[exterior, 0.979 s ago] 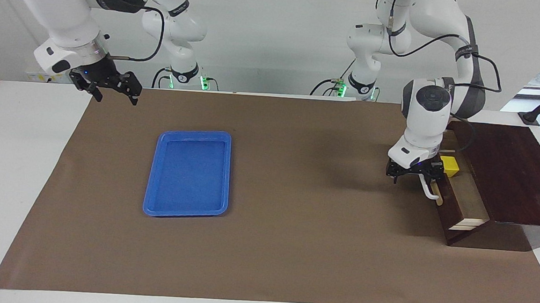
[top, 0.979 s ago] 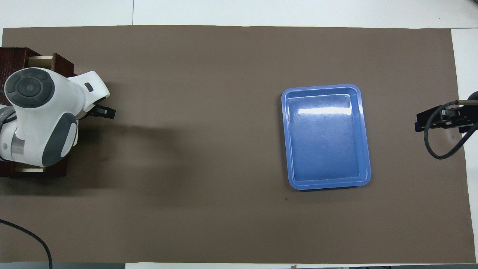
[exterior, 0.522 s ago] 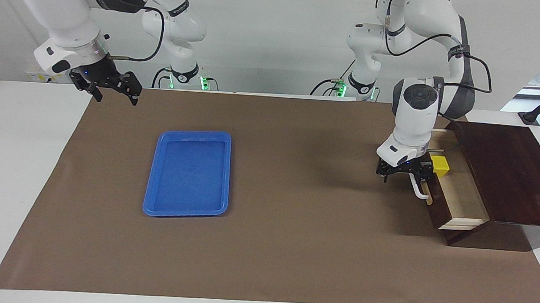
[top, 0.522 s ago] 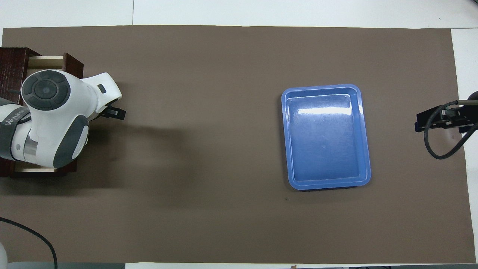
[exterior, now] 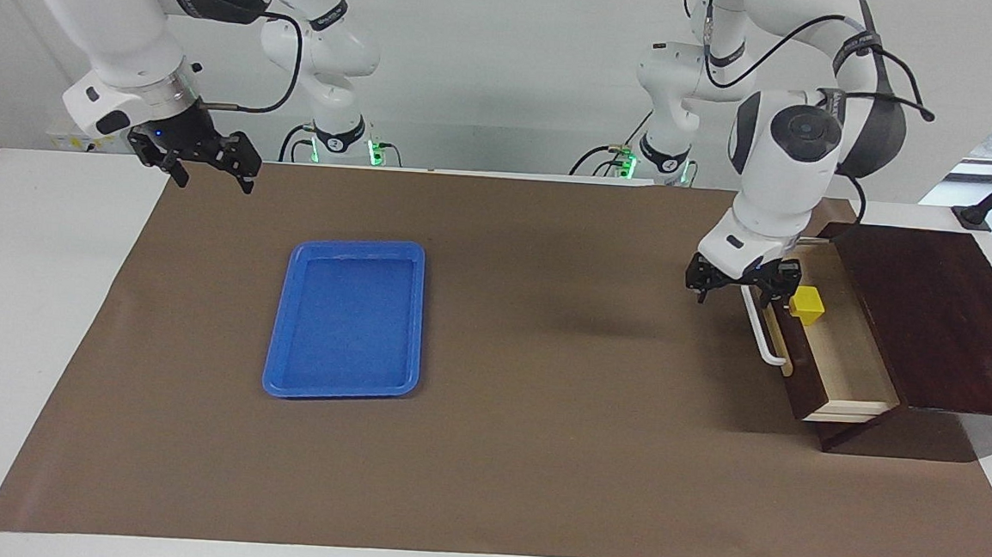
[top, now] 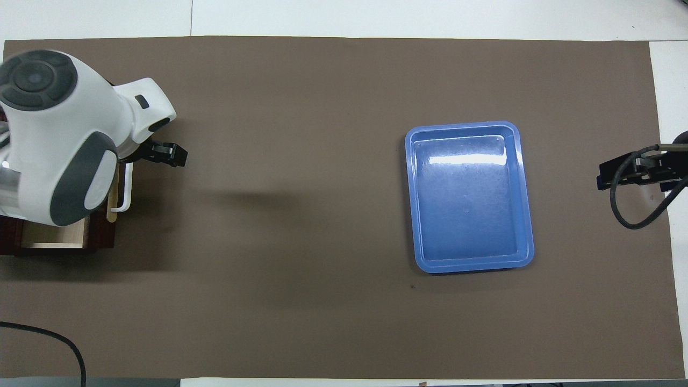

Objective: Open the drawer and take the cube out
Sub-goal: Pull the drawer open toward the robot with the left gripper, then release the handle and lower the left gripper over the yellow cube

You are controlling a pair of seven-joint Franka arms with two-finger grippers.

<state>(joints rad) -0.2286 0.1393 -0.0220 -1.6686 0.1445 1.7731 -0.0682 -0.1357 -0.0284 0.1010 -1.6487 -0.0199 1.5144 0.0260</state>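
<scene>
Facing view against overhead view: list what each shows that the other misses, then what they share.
Only the facing view shows the yellow cube lying in the open drawer, the dark box top, and both arms' bases and upper links.

Only the overhead view shows a black cable crossing the table's corner by the left arm; there the left arm's wrist hides the cube.

Both show the blue tray, the drawer's white handle, the left gripper over the handle's end, and the right gripper waiting at the mat's edge.
</scene>
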